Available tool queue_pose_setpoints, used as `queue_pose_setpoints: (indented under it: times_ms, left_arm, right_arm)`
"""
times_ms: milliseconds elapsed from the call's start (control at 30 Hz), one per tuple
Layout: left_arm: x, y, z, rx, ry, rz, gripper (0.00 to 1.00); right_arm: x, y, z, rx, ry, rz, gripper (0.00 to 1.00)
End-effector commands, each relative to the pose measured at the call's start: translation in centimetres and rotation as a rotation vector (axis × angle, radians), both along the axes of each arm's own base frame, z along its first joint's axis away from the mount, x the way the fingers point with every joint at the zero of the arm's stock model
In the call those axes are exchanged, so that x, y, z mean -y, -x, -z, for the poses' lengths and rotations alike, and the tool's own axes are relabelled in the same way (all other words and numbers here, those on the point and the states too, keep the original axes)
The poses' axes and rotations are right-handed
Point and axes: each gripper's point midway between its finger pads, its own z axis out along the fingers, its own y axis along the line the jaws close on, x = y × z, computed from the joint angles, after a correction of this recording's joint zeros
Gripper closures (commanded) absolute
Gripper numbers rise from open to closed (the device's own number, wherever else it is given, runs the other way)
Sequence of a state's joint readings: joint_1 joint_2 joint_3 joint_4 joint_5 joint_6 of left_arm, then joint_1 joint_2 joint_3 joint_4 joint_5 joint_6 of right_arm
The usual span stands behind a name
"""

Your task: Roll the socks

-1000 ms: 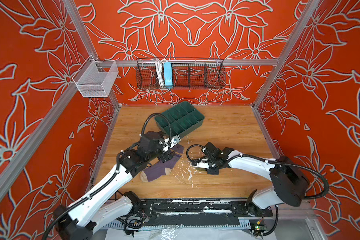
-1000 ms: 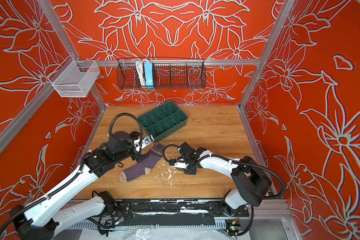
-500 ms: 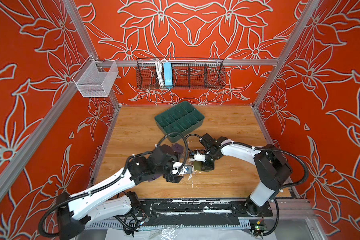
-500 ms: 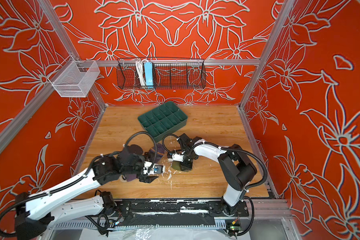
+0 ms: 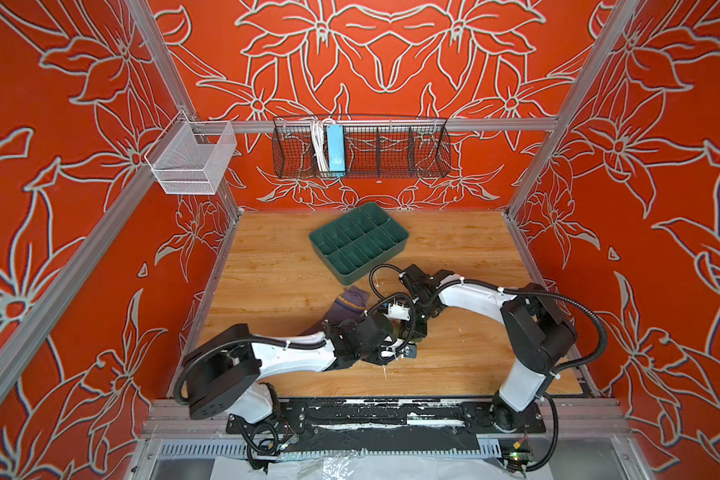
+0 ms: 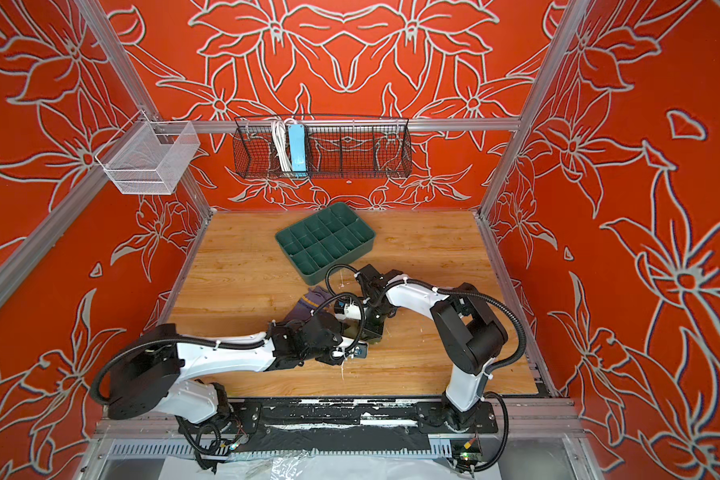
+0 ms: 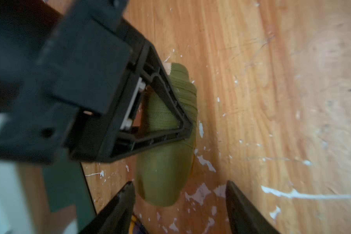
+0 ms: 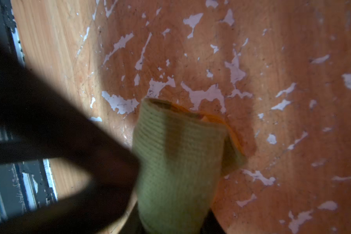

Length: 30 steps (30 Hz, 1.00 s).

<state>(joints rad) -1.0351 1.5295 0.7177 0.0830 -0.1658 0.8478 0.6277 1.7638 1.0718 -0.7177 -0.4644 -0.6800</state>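
The green sock (image 7: 166, 162), already rolled, is clamped against the table (image 5: 275, 282) by the right gripper (image 5: 416, 326), with the left gripper (image 7: 179, 184) set jaws-apart astride its free end, where closure is judged due next, the purple sock (image 5: 350, 303) being left behind that arm.

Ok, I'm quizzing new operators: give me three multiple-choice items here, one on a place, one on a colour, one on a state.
1. Where is the purple sock? A in the wall basket B on the table beside the green tray C inside that tray
2. What colour is the rolled sock in the right end effector? A olive B purple C white
3. How is the left end effector? A shut on the purple sock B out of view C open, straddling the rolled sock's end
B: it lies on wood by the tray. A: both wrist views show olive knit. C: its fingers stand apart.
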Motion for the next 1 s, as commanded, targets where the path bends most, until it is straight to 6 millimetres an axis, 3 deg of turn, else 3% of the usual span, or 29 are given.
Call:
queue_pose_setpoints:
  times_ms: [0,133,233,433,500,533,633,667,800,967]
  left_arm:
    - [1.7,-3.3,-1.2,0.116,0.032,-0.087,0.29]
    - [1.9,-3.9,1.0,0.084,-0.033,-0.089,0.31]
    - [1.8,-3.6,2.5,0.058,-0.057,-0.07,0.38]
    - [1.1,-3.3,4.8,0.026,-0.101,-0.086,0.68]
    - [0.9,-3.1,5.1,0.013,-0.109,-0.091,0.88]
    - [0.9,-3.1,5.2,0.006,-0.116,-0.092,0.94]
    - [0.5,-2.9,5.6,-0.014,-0.133,-0.104,1.0]
    - [0.3,-2.8,5.8,-0.02,-0.14,-0.108,1.0]
    - [-0.4,-2.2,6.2,-0.055,-0.149,-0.134,1.0]
    - [-1.4,-1.7,6.8,-0.091,-0.167,-0.16,1.0]
  right_arm:
    - [2.4,4.1,3.4,-0.168,0.126,-0.03,1.0]
    - [2.5,4.2,3.4,-0.178,0.126,-0.03,1.0]
    - [2.3,4.1,3.0,-0.167,0.111,-0.029,1.0]
    - [2.1,3.7,1.7,-0.141,0.088,-0.016,1.0]
    - [2.2,3.2,1.3,-0.118,0.081,-0.001,0.89]
    - [2.2,2.9,0.9,-0.103,0.072,0.012,0.81]
    - [2.6,1.0,-0.6,-0.007,0.031,0.088,0.38]
    - [2.8,0.7,-1.4,0.023,0.006,0.113,0.06]
    - [4.5,-0.1,-4.3,0.154,-0.073,0.194,0.02]
    - [8.6,-2.6,-6.9,0.469,-0.052,0.34,0.02]
